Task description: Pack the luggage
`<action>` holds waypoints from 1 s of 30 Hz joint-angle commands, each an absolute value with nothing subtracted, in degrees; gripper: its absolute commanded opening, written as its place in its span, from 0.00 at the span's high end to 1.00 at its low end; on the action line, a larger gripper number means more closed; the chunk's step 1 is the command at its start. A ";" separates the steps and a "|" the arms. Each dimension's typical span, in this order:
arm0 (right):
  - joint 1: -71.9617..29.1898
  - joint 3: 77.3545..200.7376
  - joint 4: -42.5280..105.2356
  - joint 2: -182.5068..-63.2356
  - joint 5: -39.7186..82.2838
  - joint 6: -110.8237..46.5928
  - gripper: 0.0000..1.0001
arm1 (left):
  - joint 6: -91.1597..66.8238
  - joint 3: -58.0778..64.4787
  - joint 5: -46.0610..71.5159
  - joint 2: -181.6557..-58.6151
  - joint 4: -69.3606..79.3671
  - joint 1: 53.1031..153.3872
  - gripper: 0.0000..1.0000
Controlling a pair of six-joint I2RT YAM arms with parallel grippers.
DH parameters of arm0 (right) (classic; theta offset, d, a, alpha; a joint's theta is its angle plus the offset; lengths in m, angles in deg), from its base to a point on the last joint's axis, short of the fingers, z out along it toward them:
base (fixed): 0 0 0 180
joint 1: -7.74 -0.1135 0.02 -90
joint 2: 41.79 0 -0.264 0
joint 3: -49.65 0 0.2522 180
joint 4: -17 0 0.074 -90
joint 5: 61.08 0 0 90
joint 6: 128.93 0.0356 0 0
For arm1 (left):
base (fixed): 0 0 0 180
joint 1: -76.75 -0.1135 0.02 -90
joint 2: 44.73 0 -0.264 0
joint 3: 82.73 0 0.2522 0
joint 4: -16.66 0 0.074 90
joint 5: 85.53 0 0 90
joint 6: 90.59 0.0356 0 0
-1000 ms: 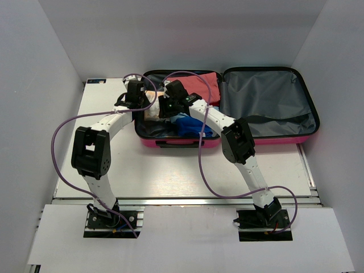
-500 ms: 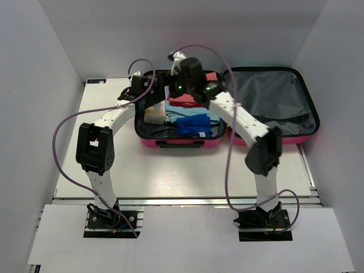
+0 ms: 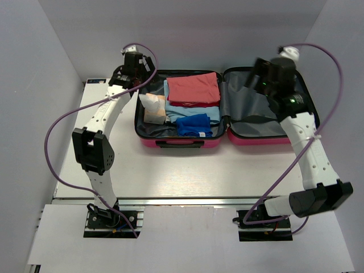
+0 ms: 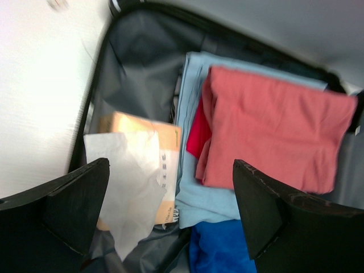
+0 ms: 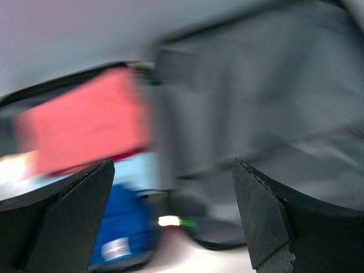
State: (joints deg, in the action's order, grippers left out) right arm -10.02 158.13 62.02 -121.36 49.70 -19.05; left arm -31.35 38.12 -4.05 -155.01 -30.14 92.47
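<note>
Luggage (image 3: 267, 140) lies open at the table's far side, left half packed: red shirt (image 3: 193, 88), blue garment (image 3: 192, 124), wrapped box (image 3: 153, 108). Your left gripper (image 4: 170, 165) and right gripper (image 5: 173, 164) gape wide, empty. Probably only closing the lid (image 3: 267, 102) remains.

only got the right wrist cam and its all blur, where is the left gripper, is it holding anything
observer: the left gripper is open and empty, above the far left corner of the luggage.
operator: whats left of the red stuff, cant see past it
observer: a tan packet with white paper over it, beside a light blue cloth.
operator: and where am i
observer: the right gripper is open and empty, above the far part of the lid half.
</note>
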 commanded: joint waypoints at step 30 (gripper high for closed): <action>39.12 132.23 60.72 -129.41 43.51 -11.08 0.12 | -30.20 -13.69 9.29 -125.41 -16.71 82.55 0.02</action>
State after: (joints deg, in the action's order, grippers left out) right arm 38.70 131.46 60.41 -128.31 42.29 -14.22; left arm -28.01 -13.46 0.81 -124.56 -25.74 81.61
